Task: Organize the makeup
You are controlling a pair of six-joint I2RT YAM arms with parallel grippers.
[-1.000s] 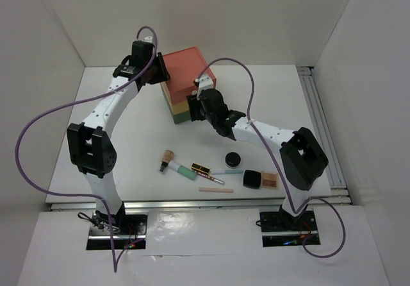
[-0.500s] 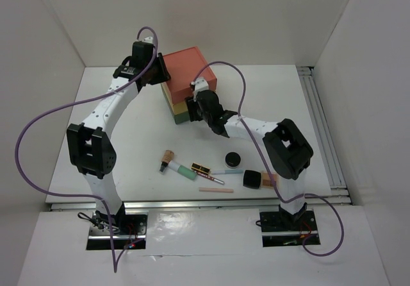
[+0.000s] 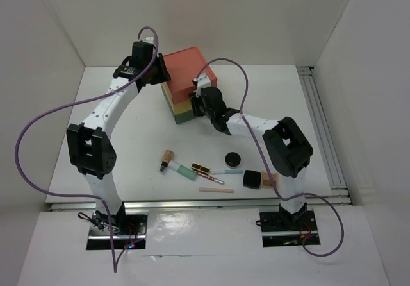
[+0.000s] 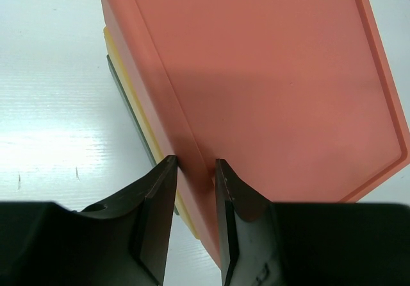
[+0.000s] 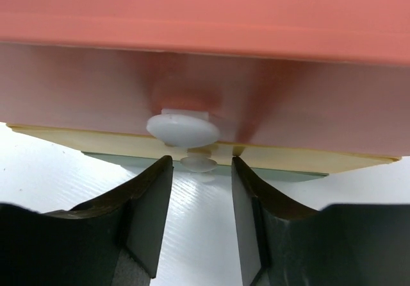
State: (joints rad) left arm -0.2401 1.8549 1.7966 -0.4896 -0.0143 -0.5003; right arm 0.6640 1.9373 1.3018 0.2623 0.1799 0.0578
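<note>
Right gripper (image 5: 202, 161) flanks smooth oval white knob (image 5: 183, 129) on glossy drawer box (image 5: 288, 16).

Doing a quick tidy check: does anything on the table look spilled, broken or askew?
Nothing spilled or broken. The green tube, pink pencil and round compact lie scattered on the table, apart from the drawer box.

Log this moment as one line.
left gripper: clamped on rim of orange-yellow-green drawer box | right gripper: open, jaws flanking its white round middle knob | makeup: loose on white table
</note>
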